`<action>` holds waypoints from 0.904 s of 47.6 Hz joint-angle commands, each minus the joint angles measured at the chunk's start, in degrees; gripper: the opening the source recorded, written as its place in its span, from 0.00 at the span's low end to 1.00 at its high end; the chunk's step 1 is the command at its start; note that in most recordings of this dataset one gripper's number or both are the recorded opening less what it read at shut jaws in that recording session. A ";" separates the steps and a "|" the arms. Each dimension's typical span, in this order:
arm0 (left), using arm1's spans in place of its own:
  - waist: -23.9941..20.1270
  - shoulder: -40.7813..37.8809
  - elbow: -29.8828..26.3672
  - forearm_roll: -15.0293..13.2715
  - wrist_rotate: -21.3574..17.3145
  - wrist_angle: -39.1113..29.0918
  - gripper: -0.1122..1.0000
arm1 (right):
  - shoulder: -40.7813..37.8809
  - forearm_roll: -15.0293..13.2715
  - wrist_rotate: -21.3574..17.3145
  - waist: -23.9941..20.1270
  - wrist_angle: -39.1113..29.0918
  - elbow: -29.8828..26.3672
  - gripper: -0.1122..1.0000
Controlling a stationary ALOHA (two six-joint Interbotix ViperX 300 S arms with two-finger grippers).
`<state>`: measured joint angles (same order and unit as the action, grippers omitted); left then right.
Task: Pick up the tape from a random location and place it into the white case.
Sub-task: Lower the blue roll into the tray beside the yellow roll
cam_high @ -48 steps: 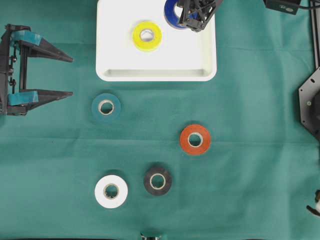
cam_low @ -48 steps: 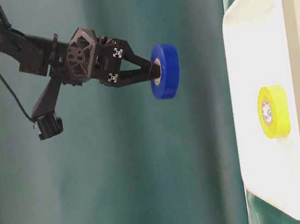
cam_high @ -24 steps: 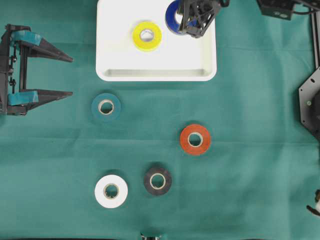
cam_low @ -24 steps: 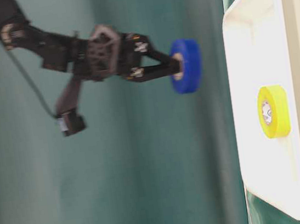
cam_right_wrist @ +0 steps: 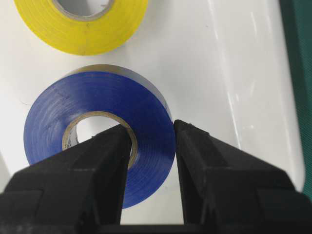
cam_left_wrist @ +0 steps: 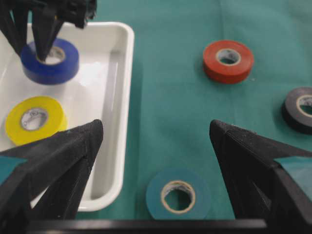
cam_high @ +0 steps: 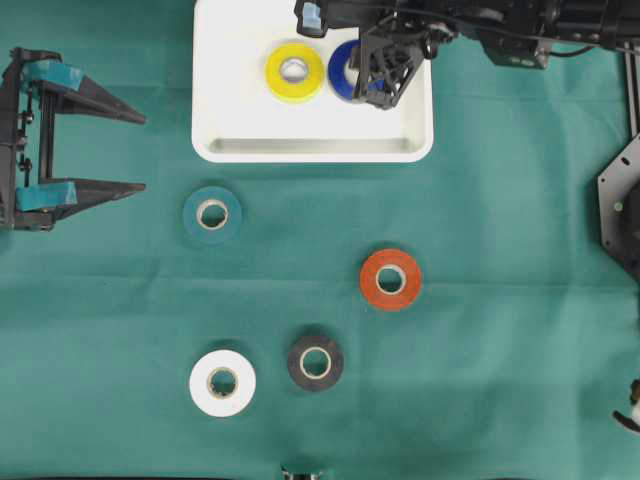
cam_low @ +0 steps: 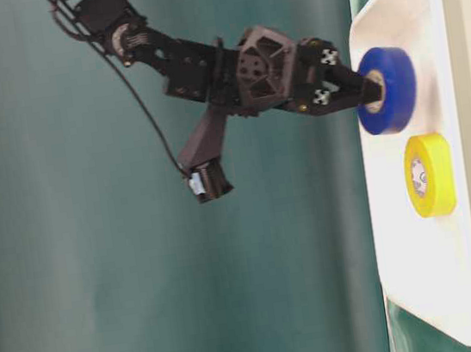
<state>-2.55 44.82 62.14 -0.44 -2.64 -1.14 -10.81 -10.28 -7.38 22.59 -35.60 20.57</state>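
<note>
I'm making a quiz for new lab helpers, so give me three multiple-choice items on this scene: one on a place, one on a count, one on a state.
1. Where is the blue tape roll?
A. On the green cloth beside the red roll
B. In the white tray next to the yellow roll
C. Between the left gripper's jaws

2. How many tape rolls lie on the cloth outside the tray?
A. Two
B. Four
C. Six

3. How does the right gripper stand?
A. Shut on the blue roll's wall
B. Wide open above the tray
C. Shut on the yellow roll

Answers:
1 B: the overhead view shows blue beside yellow inside the tray.
2 B: teal, red, black and white.
3 A: in the right wrist view one jaw sits in the roll's hole, the other outside.
</note>
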 commanded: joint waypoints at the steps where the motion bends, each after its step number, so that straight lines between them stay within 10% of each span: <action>1: -0.09 -0.09 -1.76 -0.18 0.09 0.35 0.98 | 0.35 0.09 -0.09 0.18 1.23 -0.09 0.37; 43: 0.00 -0.09 -2.02 -0.18 0.09 0.26 0.98 | -0.97 0.09 -0.18 0.70 2.02 0.62 0.43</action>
<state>-2.55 44.82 61.79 -0.53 -2.64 -1.14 -12.83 -10.28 -7.56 23.12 -33.75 21.88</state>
